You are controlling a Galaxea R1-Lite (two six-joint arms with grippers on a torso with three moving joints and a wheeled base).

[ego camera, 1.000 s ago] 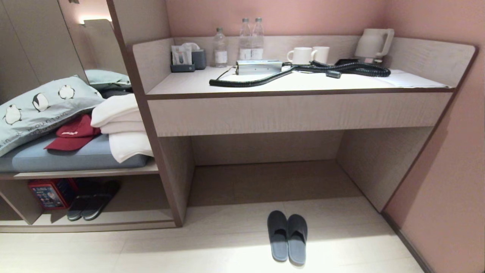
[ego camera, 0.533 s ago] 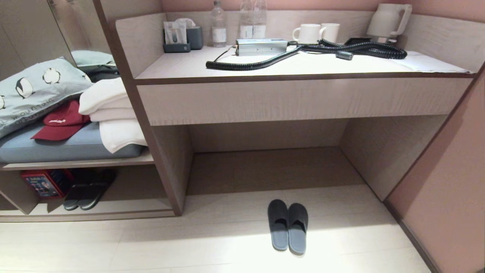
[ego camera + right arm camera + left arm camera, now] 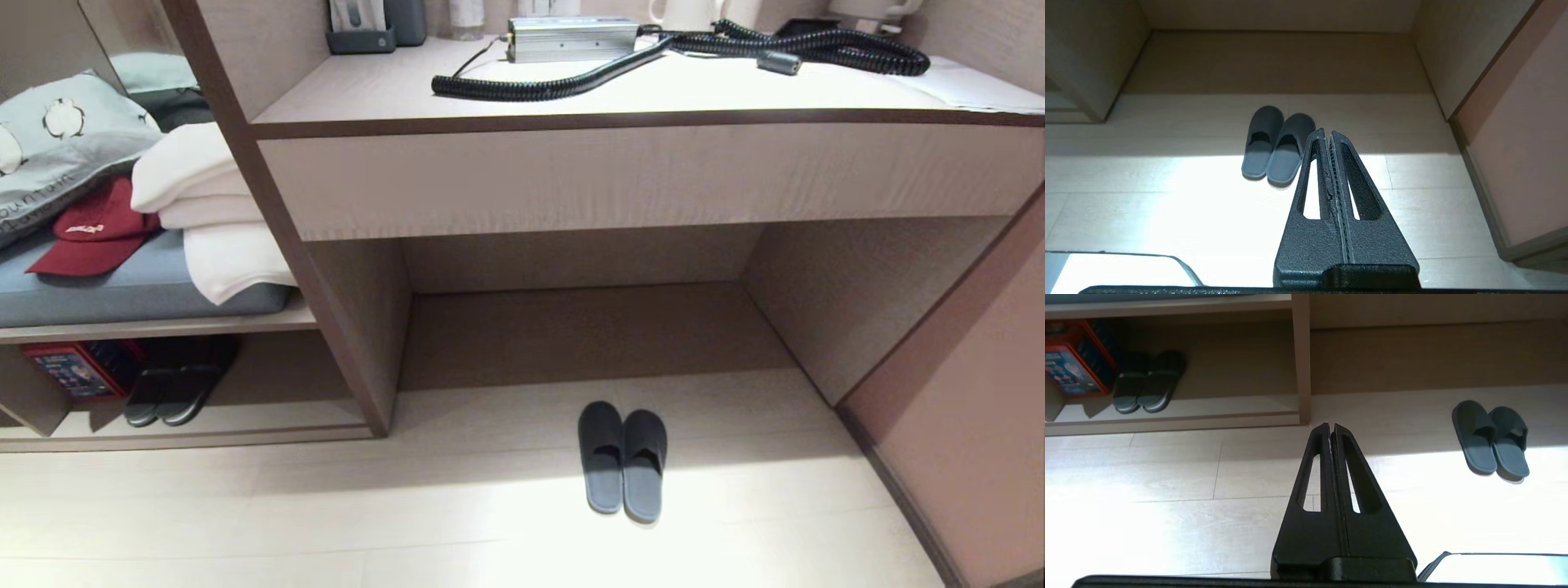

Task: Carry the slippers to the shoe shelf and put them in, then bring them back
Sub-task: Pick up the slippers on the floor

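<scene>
Slippers (image 3: 623, 461): dark grey pair, side by side and touching, on the pale floor (image 3: 326, 523) in front of the open recess under the desk. Toes point toward the recess; heels lie in a bright patch of light, toes in shadow.

Shoe shelf (image 3: 245, 425): low cubby at left with a pale base board, separated from the recess by an upright wooden panel. Inside it, a second dark pair of slides (image 3: 167, 388) beside a red box (image 3: 69, 371) with printed graphics; print too small to read.

Above the cubby: red cap (image 3: 86, 233) with small white lettering, not legible; folded white towels (image 3: 204, 220); a pillow (image 3: 57, 155) with a penguin print and partial text reading "ountain".

Surface (image 3: 637, 98) on top carries a black coiled cable (image 3: 653, 61) and a silver metal box (image 3: 571, 37).

Left claw (image 3: 1332, 430): clenched, fingers pressed together, empty, hanging over the floor just before the upright panel, well apart from the slippers.

Right claw (image 3: 1327, 136): clenched, empty, hanging over the floor just beside the slippers, not touching them.
</scene>
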